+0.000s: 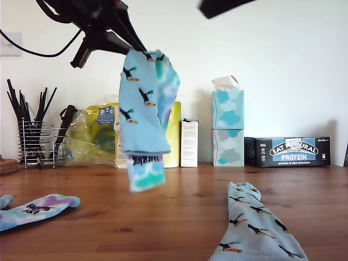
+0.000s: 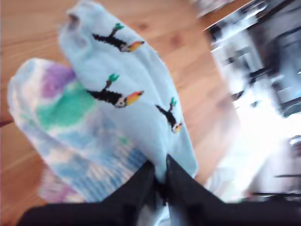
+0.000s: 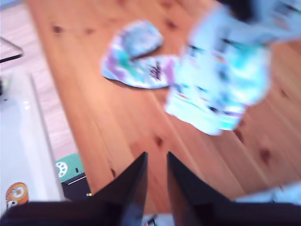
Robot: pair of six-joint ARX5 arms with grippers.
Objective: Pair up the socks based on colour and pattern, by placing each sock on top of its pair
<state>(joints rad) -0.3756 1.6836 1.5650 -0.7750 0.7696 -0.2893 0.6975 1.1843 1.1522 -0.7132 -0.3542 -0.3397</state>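
Socks (image 1: pixel 142 103) hang pinched in my first gripper (image 2: pixel 160 170)

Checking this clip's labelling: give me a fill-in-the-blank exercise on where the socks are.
My first end effector holds ___ socks in the air. The flat bird sock lies at the exterior view's ___. The flat tie-dye sock lies at the exterior view's ___.
Missing: two; right; left.

My first gripper (image 1: pixel 136 50) is clamped on two socks hanging above the table (image 1: pixel 179 217): hanging bird sock (image 1: pixel 138 103) in front, hanging tie-dye sock (image 1: pixel 145 175) behind. Lying tie-dye sock (image 1: pixel 35 209): exterior view's lower left. Lying bird sock (image 1: pixel 255 231): lower right.
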